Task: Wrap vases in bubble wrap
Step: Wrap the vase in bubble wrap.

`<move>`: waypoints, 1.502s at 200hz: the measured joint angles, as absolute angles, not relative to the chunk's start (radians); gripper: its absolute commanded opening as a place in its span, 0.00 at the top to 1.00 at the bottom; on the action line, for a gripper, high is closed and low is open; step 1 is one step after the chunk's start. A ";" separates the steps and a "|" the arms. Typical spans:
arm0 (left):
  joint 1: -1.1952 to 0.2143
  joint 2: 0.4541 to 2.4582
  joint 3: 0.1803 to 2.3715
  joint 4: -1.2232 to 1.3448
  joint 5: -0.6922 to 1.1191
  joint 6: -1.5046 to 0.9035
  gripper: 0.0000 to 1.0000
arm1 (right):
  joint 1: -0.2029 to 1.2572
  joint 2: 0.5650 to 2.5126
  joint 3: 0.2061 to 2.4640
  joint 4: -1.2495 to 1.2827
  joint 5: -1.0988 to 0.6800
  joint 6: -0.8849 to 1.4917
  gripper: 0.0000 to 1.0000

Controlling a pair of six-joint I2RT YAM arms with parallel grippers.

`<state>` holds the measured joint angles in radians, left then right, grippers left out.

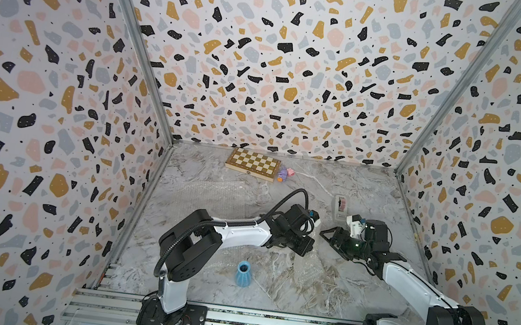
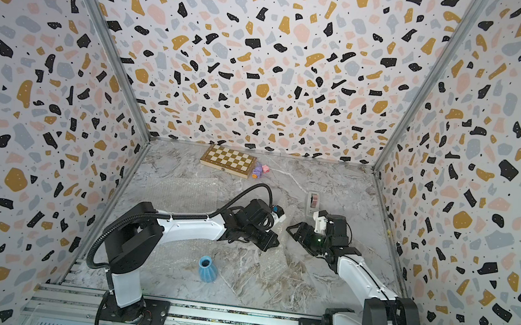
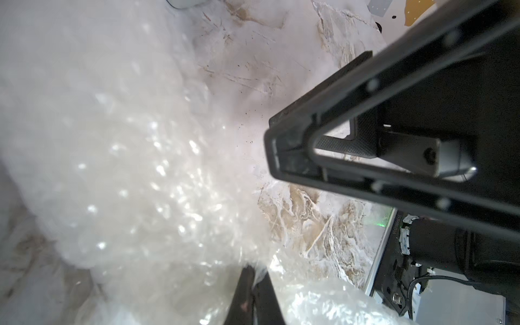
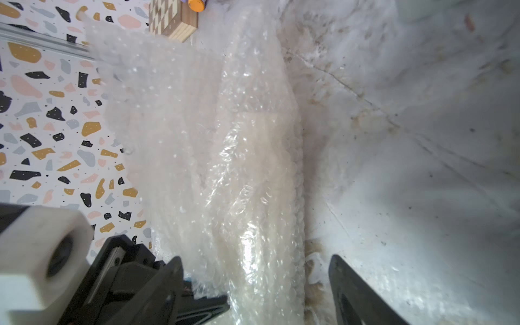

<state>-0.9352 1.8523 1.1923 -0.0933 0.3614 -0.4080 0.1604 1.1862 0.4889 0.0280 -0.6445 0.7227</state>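
While bubble wrap (image 3: 140, 168) is pinched by the left tool (image 3: 253, 284) and the right tool (image 4: 256, 260) is spread, tautness should be kept.

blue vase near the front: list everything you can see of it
The blue vase is light blue and ribbed, with a narrow neck, flared round mouth and wider base; it looks like glazed ceramic. It stands upright and unwrapped on the marble table, near the front, beside the left arm's base. In both top views only the table touches it; neither wrist view shows it.
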 measured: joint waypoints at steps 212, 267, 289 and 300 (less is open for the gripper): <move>-0.938 1.834 1.192 -0.084 0.382 -0.422 0.60 | 0.220 1.507 0.560 0.220 -0.748 0.649 0.64; -0.892 1.608 1.131 -0.126 0.344 -0.542 0.50 | 0.219 1.514 0.539 0.273 -0.750 0.673 0.64; -0.856 1.616 1.094 -0.112 0.307 -0.637 0.44 | 0.219 1.511 0.528 0.292 -0.750 0.688 0.64; -0.845 1.656 1.073 -0.088 0.297 -0.692 0.38 | 0.220 1.510 0.524 0.300 -0.750 0.695 0.64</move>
